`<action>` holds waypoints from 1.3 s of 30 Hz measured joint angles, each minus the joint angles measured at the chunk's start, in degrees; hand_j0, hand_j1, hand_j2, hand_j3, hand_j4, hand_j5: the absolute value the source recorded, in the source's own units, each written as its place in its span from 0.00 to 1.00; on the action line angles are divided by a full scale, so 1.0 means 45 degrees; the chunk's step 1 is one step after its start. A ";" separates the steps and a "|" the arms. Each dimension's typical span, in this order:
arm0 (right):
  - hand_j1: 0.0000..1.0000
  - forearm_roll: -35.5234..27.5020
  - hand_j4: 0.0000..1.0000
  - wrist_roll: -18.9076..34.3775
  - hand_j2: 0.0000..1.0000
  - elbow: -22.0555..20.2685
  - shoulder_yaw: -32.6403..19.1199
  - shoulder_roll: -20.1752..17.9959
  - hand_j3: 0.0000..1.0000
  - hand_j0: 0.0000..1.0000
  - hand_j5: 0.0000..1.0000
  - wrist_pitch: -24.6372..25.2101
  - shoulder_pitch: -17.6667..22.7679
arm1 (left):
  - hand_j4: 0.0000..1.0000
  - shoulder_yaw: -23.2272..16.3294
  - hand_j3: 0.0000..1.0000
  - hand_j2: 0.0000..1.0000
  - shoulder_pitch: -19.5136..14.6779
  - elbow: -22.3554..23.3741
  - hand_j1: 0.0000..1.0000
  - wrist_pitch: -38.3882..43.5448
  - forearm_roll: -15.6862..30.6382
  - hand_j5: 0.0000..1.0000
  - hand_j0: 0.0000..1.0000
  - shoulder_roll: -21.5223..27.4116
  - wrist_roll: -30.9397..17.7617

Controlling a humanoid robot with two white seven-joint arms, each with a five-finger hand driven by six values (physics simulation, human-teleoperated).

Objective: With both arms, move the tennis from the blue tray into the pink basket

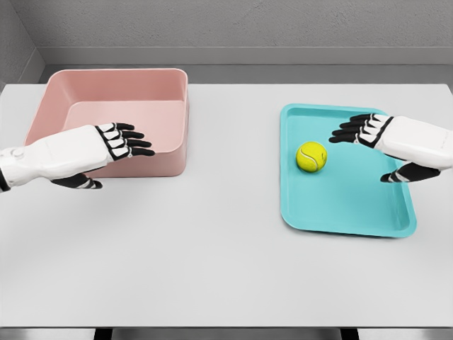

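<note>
A yellow-green tennis ball (311,156) lies in the blue tray (354,205) on the right half of the table. My right hand (374,151) hovers over the tray just right of the ball, fingers spread and holding nothing, a small gap between fingertips and ball. The pink basket (71,99) stands at the back left, with nothing in it. My left hand (113,159) hangs in front of the basket's near wall, fingers extended to the right, thumb below, holding nothing.
The white table (212,248) stretches between basket and tray. Its front edge runs along the bottom of the view. A grey wall stands behind the table.
</note>
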 measured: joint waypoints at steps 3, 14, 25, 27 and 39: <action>1.00 0.0021 1.00 0.0006 1.00 0.0047 0.0032 0.0064 1.00 1.00 1.00 0.0000 -0.0059 | 1.00 0.0001 1.00 1.00 0.0020 -0.0044 1.00 0.0000 -0.0007 1.00 1.00 0.0023 -0.0002; 1.00 0.1601 1.00 0.1181 1.00 0.1314 0.0329 0.1742 1.00 1.00 1.00 -0.0007 -0.1768 | 1.00 0.0002 1.00 1.00 0.0036 -0.0095 1.00 0.0003 0.0000 1.00 1.00 0.0020 -0.0008; 0.98 0.2275 0.98 0.2184 0.98 0.4402 0.1382 0.3963 0.98 0.98 0.98 -0.0005 -0.2890 | 1.00 0.0002 1.00 1.00 0.0059 -0.0081 1.00 0.0001 0.0008 1.00 1.00 0.0051 -0.0009; 0.97 0.2374 0.97 0.2246 0.97 0.4886 0.1518 0.4337 0.97 0.97 0.97 -0.0005 -0.3144 | 1.00 0.0002 1.00 1.00 0.0059 -0.0080 1.00 0.0001 0.0007 1.00 1.00 0.0054 -0.0009; 0.90 0.2881 0.90 0.2368 0.90 0.5890 0.1739 0.5386 0.90 0.90 0.90 -0.0009 -0.3184 | 1.00 -0.0256 1.00 1.00 0.0059 -0.0093 1.00 0.0000 -0.1085 1.00 1.00 0.0193 -0.0288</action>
